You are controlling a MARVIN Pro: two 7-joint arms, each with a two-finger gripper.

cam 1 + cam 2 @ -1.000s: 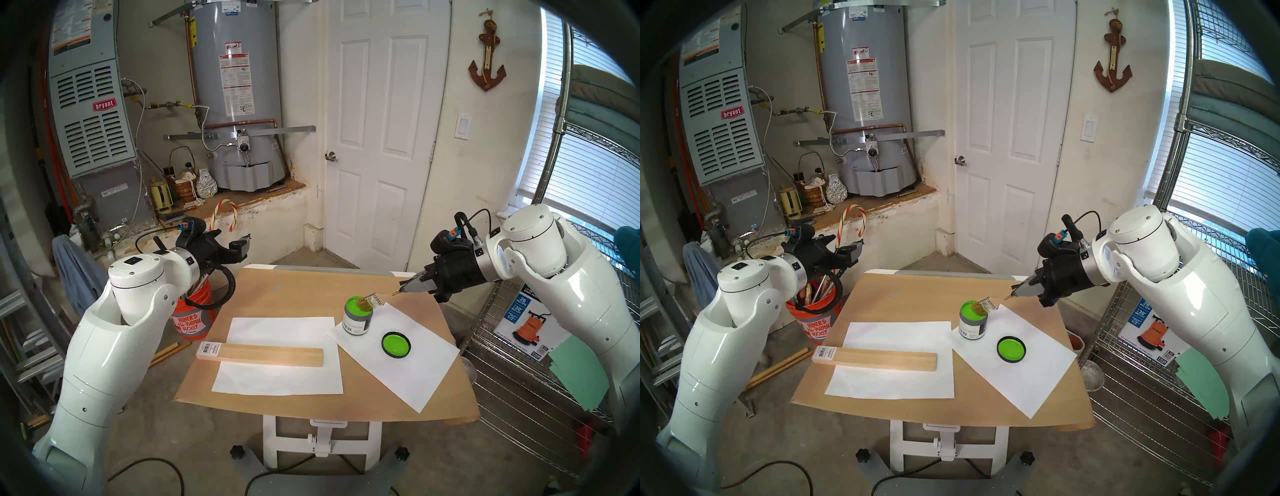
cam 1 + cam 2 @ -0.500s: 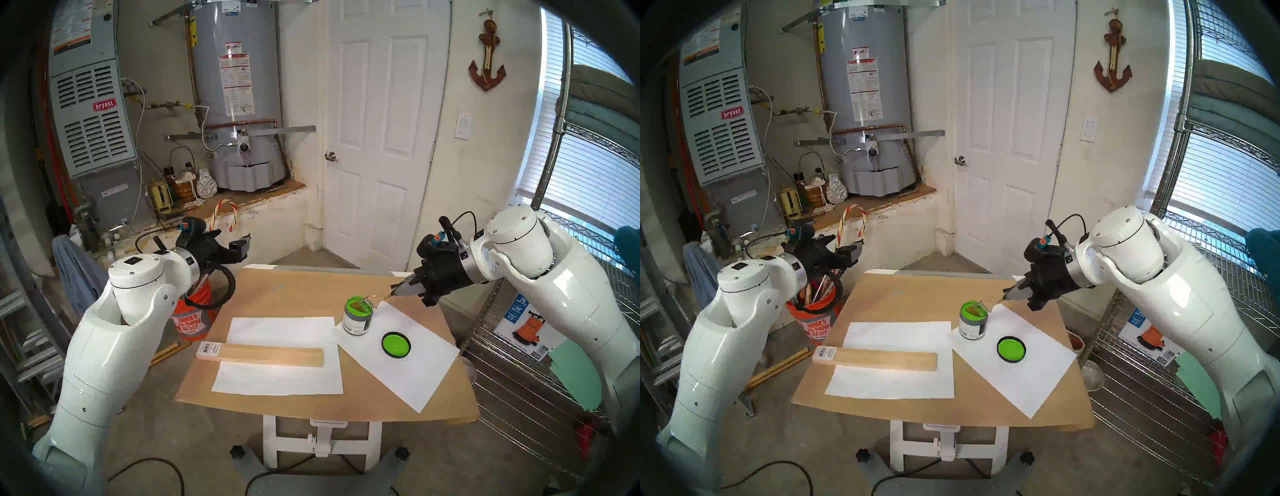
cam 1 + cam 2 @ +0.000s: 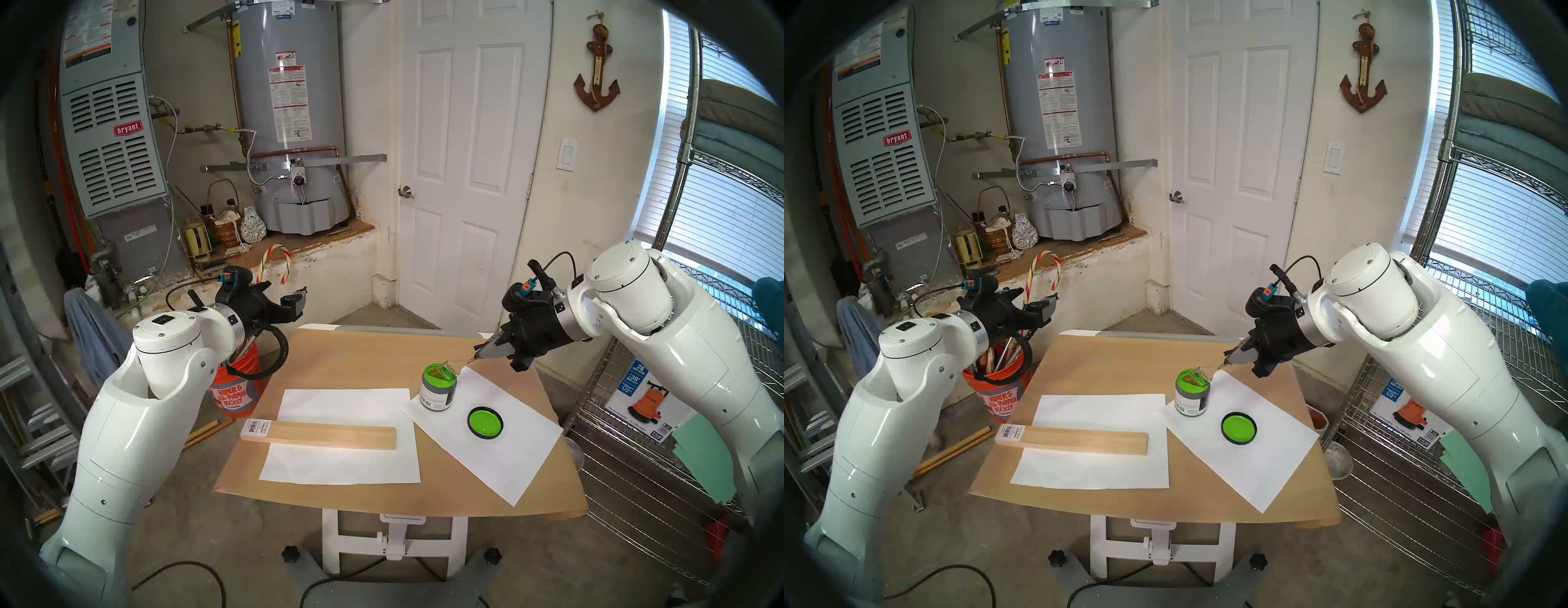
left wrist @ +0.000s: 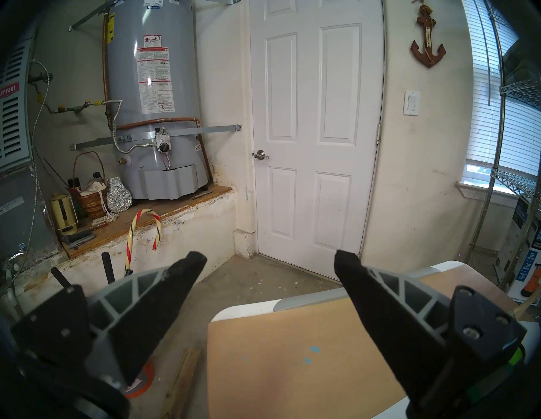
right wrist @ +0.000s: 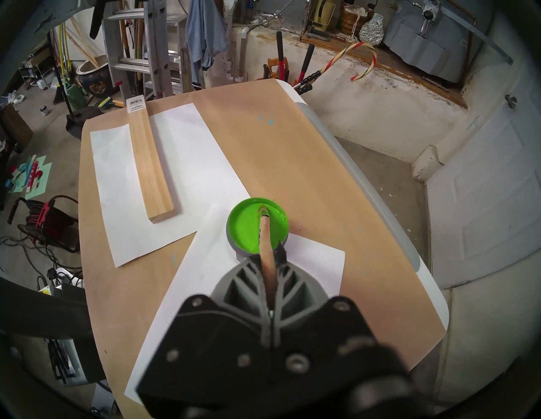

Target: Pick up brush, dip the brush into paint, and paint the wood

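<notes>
1. Your desk (image 3: pixel 382 352) is covered in brown paper, with two white sheets (image 3: pixel 339 463) on it.
2. The wood (image 3: pixel 331 436) lies flat on the left sheet; the open can (image 3: pixel 437 395) and lid (image 3: pixel 485 421) stand on the right one.
3. Your right gripper (image 5: pixel 270 257) has its jaws clamped on the brush (image 5: pixel 268 243), bristles down in the paint (image 5: pixel 246 231).
4. Your left gripper (image 4: pixel 270 260) hangs off the desk's far-left corner, jaws wide, empty.
5. Behind: water heater (image 3: pixel 288 106), white door (image 3: pixel 466 148), orange bucket (image 3: pixel 237 390) on the floor.
</notes>
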